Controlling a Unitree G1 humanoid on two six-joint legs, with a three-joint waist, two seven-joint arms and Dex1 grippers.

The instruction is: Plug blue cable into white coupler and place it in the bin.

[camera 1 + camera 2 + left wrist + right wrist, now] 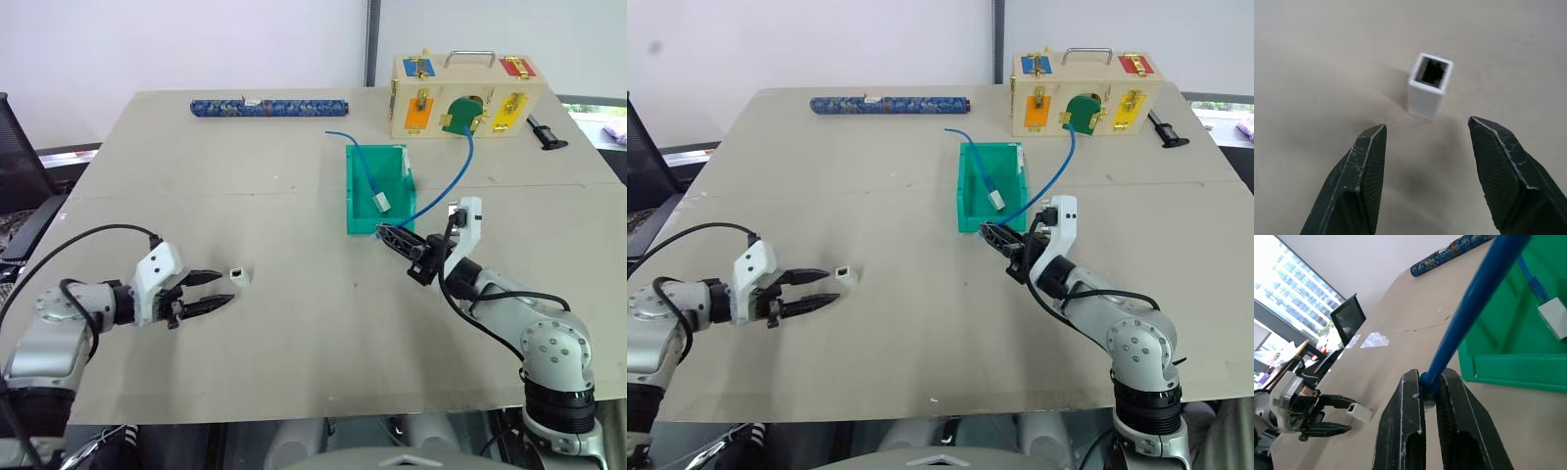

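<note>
A white coupler point(238, 275) lies on the tan table at the left, its dark socket point(1431, 72) facing the left wrist camera. My left gripper point(227, 288) is open, and the coupler sits just past its fingertips, not between them. My right gripper point(384, 233) is shut on the plug end of a blue cable point(460, 166), just in front of the bin's low front. That cable arcs back toward the wooden box. The teal bin point(353, 196) holds another blue cable plugged into a white coupler point(383, 201). The right wrist view shows the held cable point(1474, 298) between shut fingers.
A pale wooden latch box point(460, 93) stands at the back right with a black tool point(547, 132) beside it. A dark-blue patterned tube point(269, 106) lies along the far edge. A dark chair point(20, 166) stands off the table's left side.
</note>
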